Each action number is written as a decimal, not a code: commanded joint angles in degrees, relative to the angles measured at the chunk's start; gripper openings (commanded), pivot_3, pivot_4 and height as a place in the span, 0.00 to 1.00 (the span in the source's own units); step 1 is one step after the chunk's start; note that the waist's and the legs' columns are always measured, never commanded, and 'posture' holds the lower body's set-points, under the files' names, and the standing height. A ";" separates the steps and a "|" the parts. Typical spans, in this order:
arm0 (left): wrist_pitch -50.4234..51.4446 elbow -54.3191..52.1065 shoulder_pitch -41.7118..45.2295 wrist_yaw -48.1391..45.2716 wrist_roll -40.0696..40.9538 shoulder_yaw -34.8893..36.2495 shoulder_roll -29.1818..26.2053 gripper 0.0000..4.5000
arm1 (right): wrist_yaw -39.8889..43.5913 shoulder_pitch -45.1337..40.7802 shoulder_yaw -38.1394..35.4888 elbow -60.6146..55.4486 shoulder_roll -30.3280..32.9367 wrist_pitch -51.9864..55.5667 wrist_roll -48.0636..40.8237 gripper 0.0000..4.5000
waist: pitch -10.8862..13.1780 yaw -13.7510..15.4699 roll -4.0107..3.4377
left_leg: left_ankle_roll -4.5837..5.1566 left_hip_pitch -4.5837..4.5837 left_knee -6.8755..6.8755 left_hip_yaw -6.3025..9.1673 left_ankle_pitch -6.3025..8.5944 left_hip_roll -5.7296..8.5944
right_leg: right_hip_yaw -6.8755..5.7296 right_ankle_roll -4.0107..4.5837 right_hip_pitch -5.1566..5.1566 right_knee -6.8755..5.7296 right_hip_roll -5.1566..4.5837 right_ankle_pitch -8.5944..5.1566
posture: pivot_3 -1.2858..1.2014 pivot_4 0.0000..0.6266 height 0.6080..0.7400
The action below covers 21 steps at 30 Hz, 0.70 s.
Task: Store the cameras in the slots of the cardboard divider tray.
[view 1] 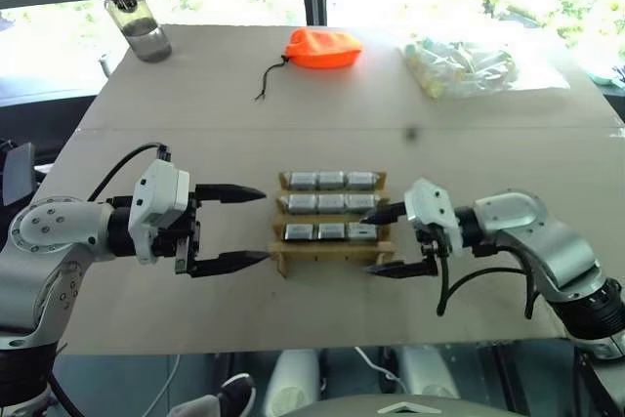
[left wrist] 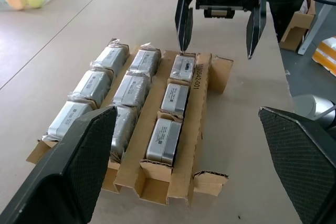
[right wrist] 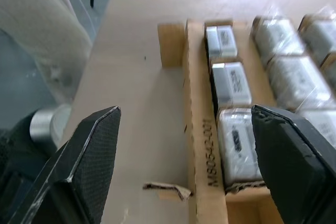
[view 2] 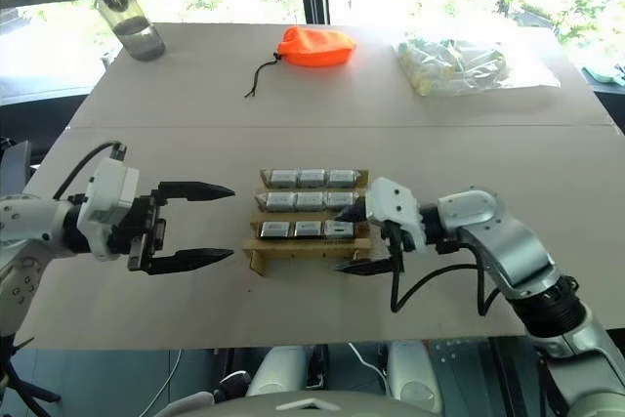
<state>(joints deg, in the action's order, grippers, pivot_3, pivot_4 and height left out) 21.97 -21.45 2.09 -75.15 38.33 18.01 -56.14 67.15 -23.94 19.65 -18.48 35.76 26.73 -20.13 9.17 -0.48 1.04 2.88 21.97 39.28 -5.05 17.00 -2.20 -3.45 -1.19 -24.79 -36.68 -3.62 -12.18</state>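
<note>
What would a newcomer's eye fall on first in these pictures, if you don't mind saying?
Probably the cardboard divider tray at the middle of the table, three rows filled with cameras. The left gripper and right gripper flank it, both open and empty. Beyond it, an orange pouch stands out at the far edge.

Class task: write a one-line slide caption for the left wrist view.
Nine cameras fill three rows of the tray; the right tool hangs open at its far end.

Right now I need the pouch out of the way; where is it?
The orange pouch lies at the table's far edge, between the bottle and the clear bag.
</note>
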 commanded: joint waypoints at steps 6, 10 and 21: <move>-0.89 -0.99 -0.62 0.72 -0.05 1.94 -0.21 1.00 | -0.33 -0.37 -0.88 -1.27 2.04 -0.45 0.89 0.87 | -0.02 0.05 0.03 | 0.00 -0.07 0.00 0.01 0.00 -0.01 | -0.01 0.00 0.07 -0.01 0.00 0.00 | 0.52 0.24 1.00; -1.48 -0.95 -3.15 3.72 -2.61 3.23 0.42 1.00 | -2.44 1.11 -9.09 -4.79 1.75 2.61 -6.51 0.87 | 0.01 0.06 -0.02 | 0.00 -0.06 0.01 0.01 0.00 -0.01 | 0.00 0.00 0.06 -0.01 0.00 0.00 | 0.52 0.24 1.00; -4.22 3.44 -16.00 13.30 -6.73 9.69 9.82 1.00 | -4.19 28.04 -35.67 3.41 6.05 -8.98 -8.08 0.87 | -0.06 1.43 0.07 | 0.04 0.01 -0.09 0.08 0.03 0.02 | -0.12 0.00 0.14 0.23 -0.08 0.00 | 0.52 0.24 1.00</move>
<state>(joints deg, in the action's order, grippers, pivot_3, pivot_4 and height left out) 18.38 -18.42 -14.25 -63.11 30.52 25.43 -47.30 61.88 1.64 -12.27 -17.61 41.53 24.19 -29.86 9.11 0.94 1.11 2.92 21.97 39.22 -4.97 17.04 -2.18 -3.57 -1.19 -24.64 -36.46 -3.70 -12.19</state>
